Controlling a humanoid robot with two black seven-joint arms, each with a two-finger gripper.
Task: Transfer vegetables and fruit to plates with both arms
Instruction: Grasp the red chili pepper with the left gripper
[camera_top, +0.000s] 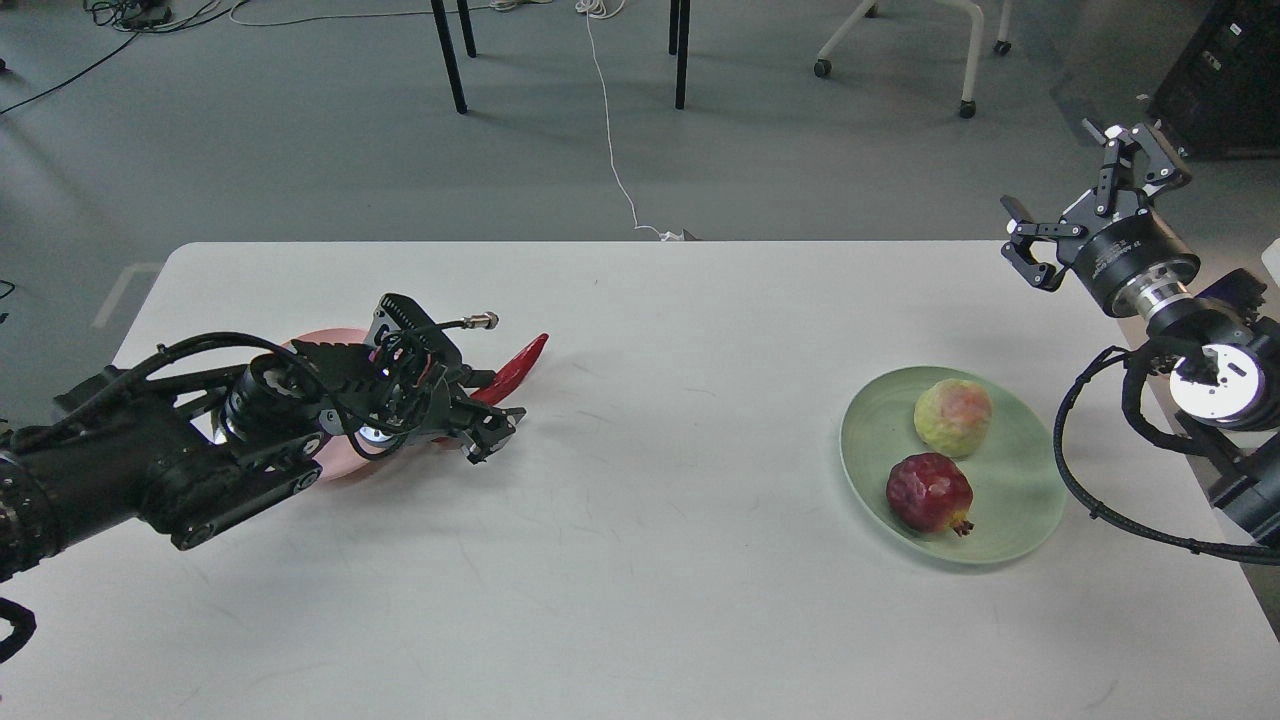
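Observation:
My left gripper (490, 430) is low over the table, its fingers apart around the stem end of the red chili pepper (518, 362); only the chili's pointed end shows. The pale pink plate (345, 462) lies under my left arm, mostly covered. The eggplant is hidden behind that arm. The pale green plate (1010, 530) at the right holds the yellow-green fruit (953, 416) and the dark red pomegranate (929, 492). My right gripper (1085, 195) is open and empty, raised past the table's far right corner.
The white table (640, 580) has its far edge just beyond the chili and its right edge near the green plate. Chair legs (450, 60) and a white cable (612, 130) are on the floor behind.

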